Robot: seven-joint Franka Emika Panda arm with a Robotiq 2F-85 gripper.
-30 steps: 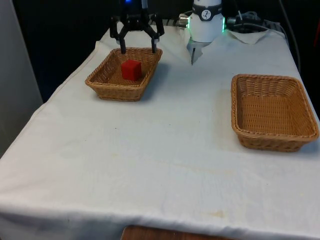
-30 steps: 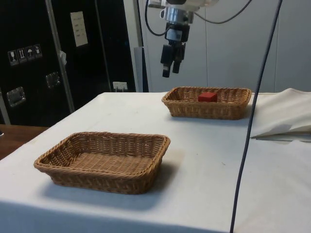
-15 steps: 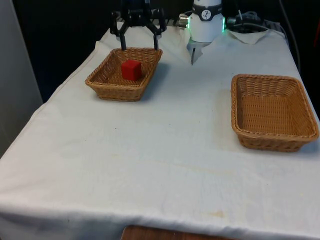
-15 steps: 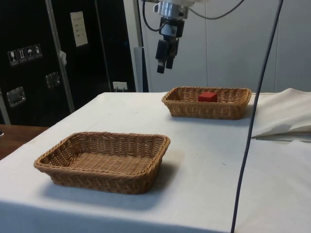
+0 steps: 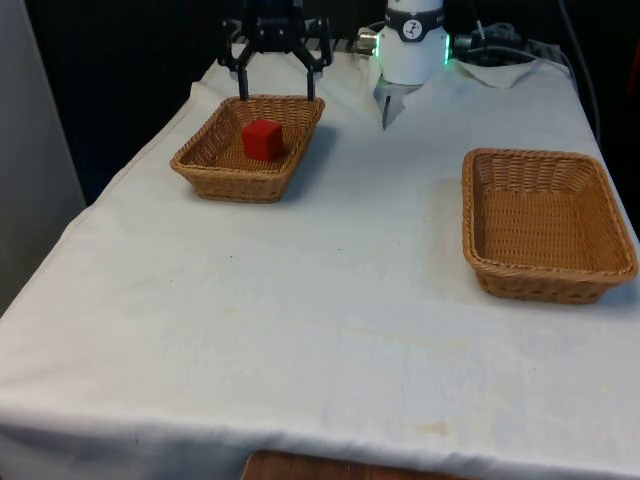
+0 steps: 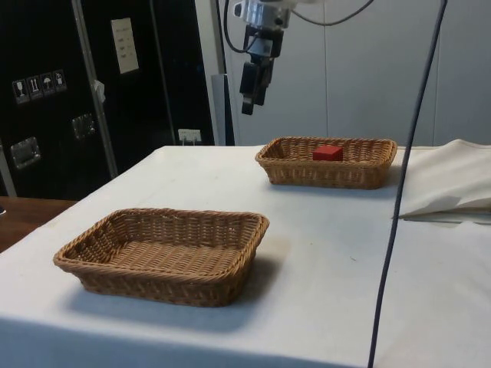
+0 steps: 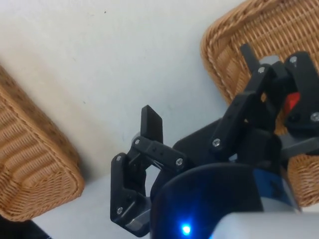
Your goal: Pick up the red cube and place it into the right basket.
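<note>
The red cube (image 5: 263, 139) lies inside the wicker basket (image 5: 205, 165) at the front view's left, near its middle. In the side view, the cube (image 6: 327, 152) rests in the far basket (image 6: 284, 170). My gripper (image 5: 277, 96) hangs open high above that basket's near end, holding nothing. The side view places the gripper (image 6: 248, 107) well above and beside the basket's end. In the wrist view the gripper (image 7: 199, 83) has its fingers spread wide, and a bit of the cube (image 7: 291, 102) peeks out behind one finger. The other basket (image 5: 548, 285) at the front view's right holds nothing.
The white cloth (image 5: 330, 300) covers the table between the two baskets. A crumpled fold of cloth (image 6: 449, 188) lies at the side view's right. A dark cable (image 6: 399, 192) hangs across the side view.
The gripper has risen and drifted away from above the cube toward the basket's near end, staying open. The cube and both baskets have not moved.
</note>
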